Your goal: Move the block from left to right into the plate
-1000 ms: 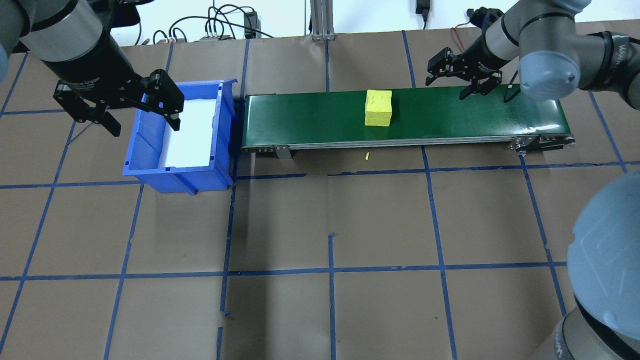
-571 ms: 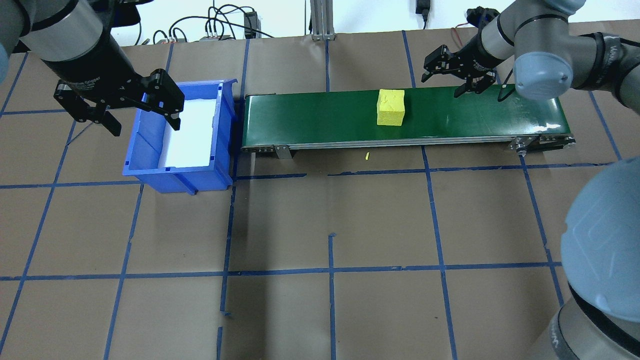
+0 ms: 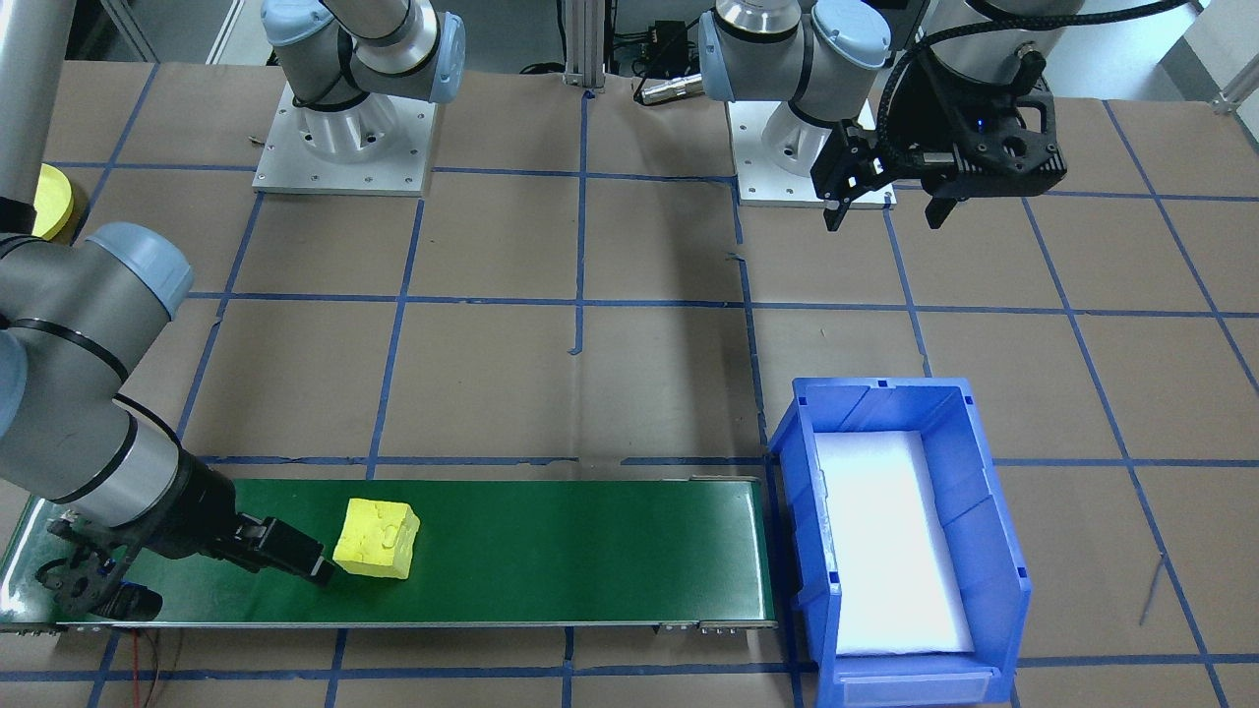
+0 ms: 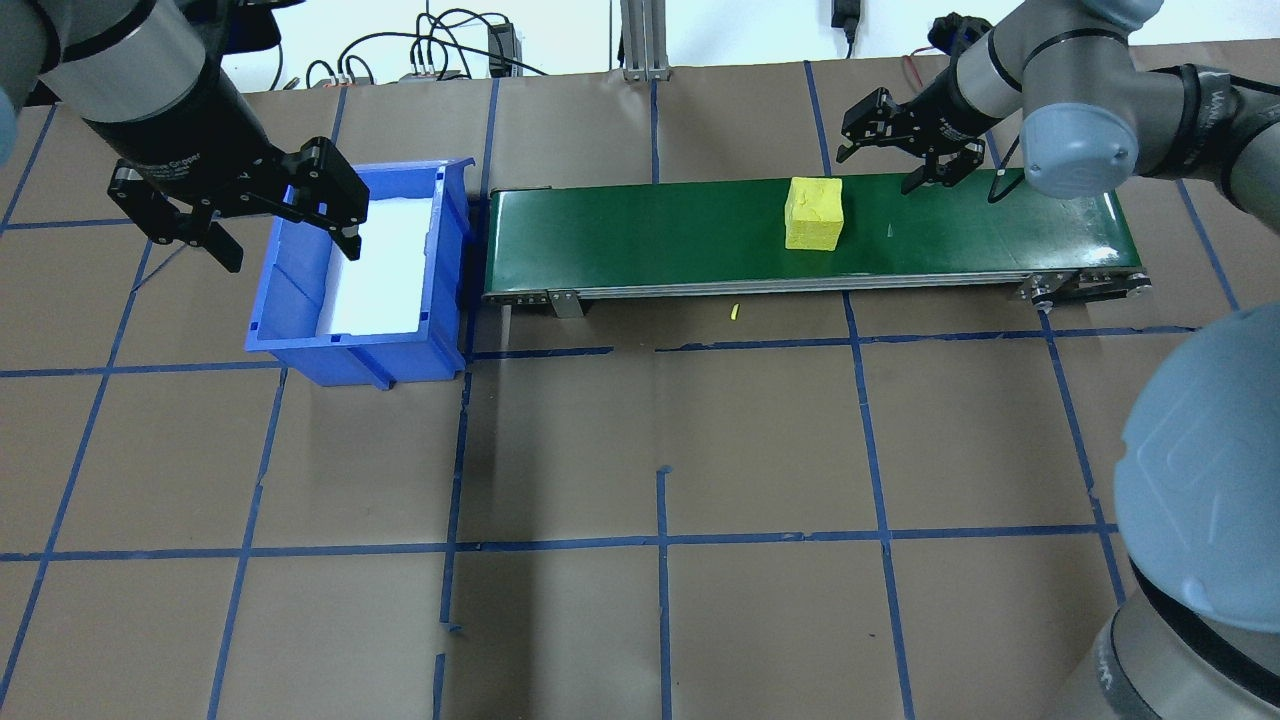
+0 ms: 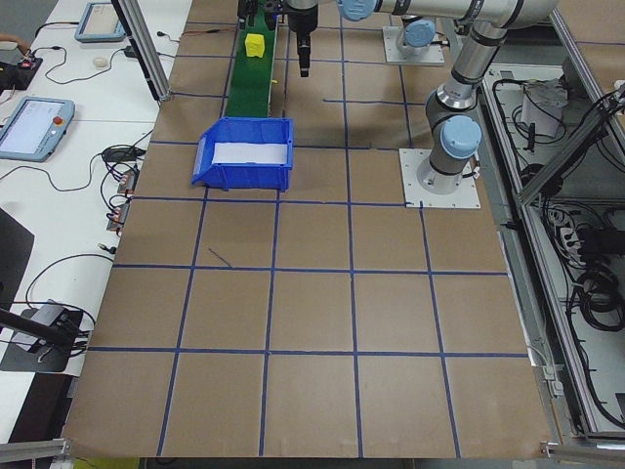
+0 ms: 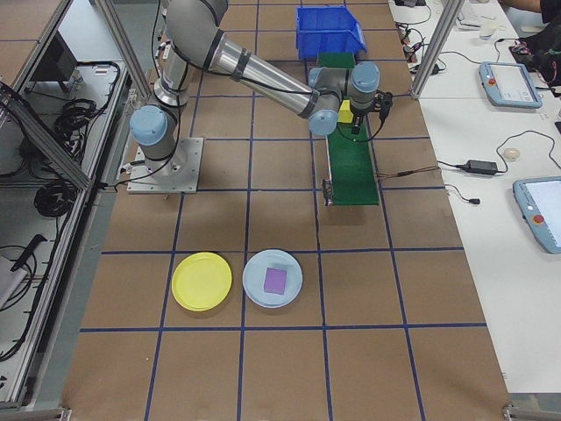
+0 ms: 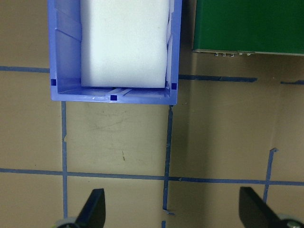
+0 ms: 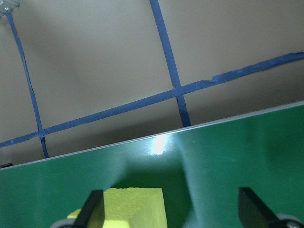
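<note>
1. Here the right end effector (image 4: 893,141) is the one that counts: its jaws stand spread wide and hold nothing, poised low over the far edge of the green conveyor belt (image 4: 650,235).
2. Just beside it, on its belt-centre side, sits the yellow block (image 4: 813,212), resting on the belt and not yet between the fingers; in the right wrist view the block (image 8: 135,207) shows low and towards one fingertip, off the middle of the gap.
3. The block looks nearly cubic, so no long axis governs the grasp; my judgement is that the end effector must shift sideways to centre over it.
4. Well apart, past the belt's other end, the left end effector (image 4: 258,216) hangs open and empty by the blue bin (image 4: 365,350).
5. Farthest off, on the surface, lie the plates (image 6: 273,279).
</note>
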`<state>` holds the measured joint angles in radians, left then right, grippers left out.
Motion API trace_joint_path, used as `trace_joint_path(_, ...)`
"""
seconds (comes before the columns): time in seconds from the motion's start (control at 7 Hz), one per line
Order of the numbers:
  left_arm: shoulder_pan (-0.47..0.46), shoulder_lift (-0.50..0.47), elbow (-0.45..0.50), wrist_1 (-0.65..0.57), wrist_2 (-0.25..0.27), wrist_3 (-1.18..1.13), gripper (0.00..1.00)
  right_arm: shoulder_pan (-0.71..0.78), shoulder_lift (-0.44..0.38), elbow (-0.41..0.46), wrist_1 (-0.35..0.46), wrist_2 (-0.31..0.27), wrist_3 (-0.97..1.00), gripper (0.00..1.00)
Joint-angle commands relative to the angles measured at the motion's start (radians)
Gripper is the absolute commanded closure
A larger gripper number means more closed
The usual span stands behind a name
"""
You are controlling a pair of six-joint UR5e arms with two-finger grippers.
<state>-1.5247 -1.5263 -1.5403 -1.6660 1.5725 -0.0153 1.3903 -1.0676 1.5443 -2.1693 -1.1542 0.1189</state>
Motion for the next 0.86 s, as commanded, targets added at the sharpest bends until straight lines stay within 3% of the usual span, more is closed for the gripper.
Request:
trace_joint_path(0.0,0.000,0.000,0.000,0.002,0.000,0.002,0.00,0.016,0.001,0.002,-0.001,-0.001,0.013,0.00)
trace_joint_path(0.43,0.000,0.000,0.000,0.002,0.000,0.000,0.00,0.018,0.006,0.026,-0.003,-0.007,0.004,0.01)
trace_joint_path(0.57,0.000,0.000,0.000,0.002,0.000,0.000,0.00,0.016,0.012,0.064,-0.023,-0.021,-0.007,0.07)
trace_joint_path(0.71,0.000,0.000,0.000,0.002,0.000,0.000,0.00,0.016,0.006,0.085,-0.041,-0.085,-0.075,0.33)
